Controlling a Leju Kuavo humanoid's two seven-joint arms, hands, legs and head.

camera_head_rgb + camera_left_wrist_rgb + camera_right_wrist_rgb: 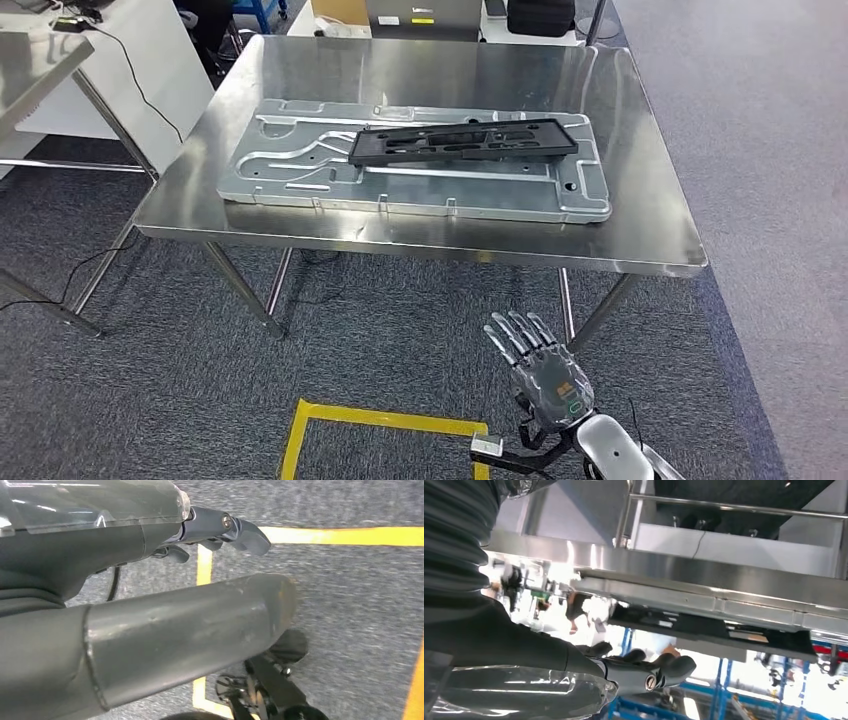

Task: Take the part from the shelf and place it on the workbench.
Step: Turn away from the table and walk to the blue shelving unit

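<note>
A long black part [465,142] lies flat on a big silver metal panel [300,170], which rests on the steel workbench [640,230]. My right hand [540,365] hovers low in front of the bench's front edge, right of centre, fingers spread and holding nothing. From the right wrist view, the right hand's fingers [639,672] reach toward the bench edge [674,567], with the panel [684,600] and black part [704,627] beyond them. My left hand [190,625] hangs over the carpet, its dark fingers [240,530] stretched out with nothing in them.
A yellow tape square [380,420] marks the grey carpet below the bench. A white table [140,60] and another steel table [40,60] stand to the left, with a cable trailing on the floor [90,270]. Open carpet lies to the right.
</note>
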